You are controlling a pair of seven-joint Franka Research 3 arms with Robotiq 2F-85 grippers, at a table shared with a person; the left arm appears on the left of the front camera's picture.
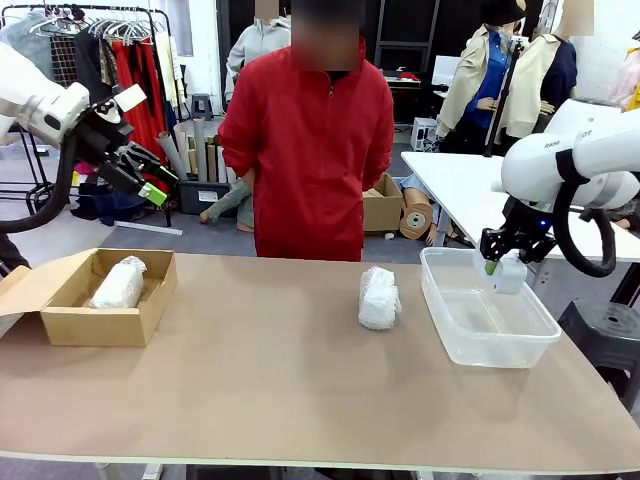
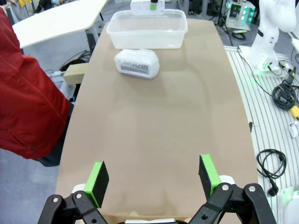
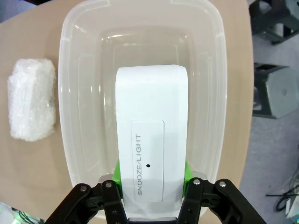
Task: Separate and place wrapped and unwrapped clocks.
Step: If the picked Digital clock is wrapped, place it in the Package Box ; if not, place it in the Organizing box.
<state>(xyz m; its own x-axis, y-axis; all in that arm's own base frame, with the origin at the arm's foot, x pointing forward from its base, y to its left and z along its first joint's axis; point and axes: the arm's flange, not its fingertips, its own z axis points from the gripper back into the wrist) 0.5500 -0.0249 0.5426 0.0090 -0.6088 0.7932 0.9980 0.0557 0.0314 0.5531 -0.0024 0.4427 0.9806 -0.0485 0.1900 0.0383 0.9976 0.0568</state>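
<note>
- Front: the right pincer (image 1: 497, 268) grips the clock (image 1: 510, 272) over the tub's (image 1: 440, 300) far end. One bundle (image 1: 378, 298) lies on the tabletop (image 1: 300, 400) just left of the tub. The boxed bundle (image 1: 118, 283) lies well left of it, under the raised left pincer (image 1: 150, 188).
- Left wrist: the left pincer gapes empty, the tub far ahead.
- Right wrist: green pads (image 3: 117, 175) clamp the clock above the tub's inside.

At 9 o'clock on the table (image 1: 250, 385), near its left edge: cardboard box (image 1: 100, 328), with one wrapped bundle (image 1: 118, 283) inside. Toward 2 o'clock from centre: second wrapped bundle (image 1: 378, 298), just left of the plastic tub (image 1: 495, 352), not touching it. At 3 o'clock: the tub, with the bare clock (image 1: 510, 276) hanging over its far end, clamped in the right gripper (image 1: 497, 265). At 10 o'clock, above and behind the box: left gripper (image 1: 160, 183), jaws spread. At 12 o'clock, behind the far edge: person (image 1: 305, 150).
</note>
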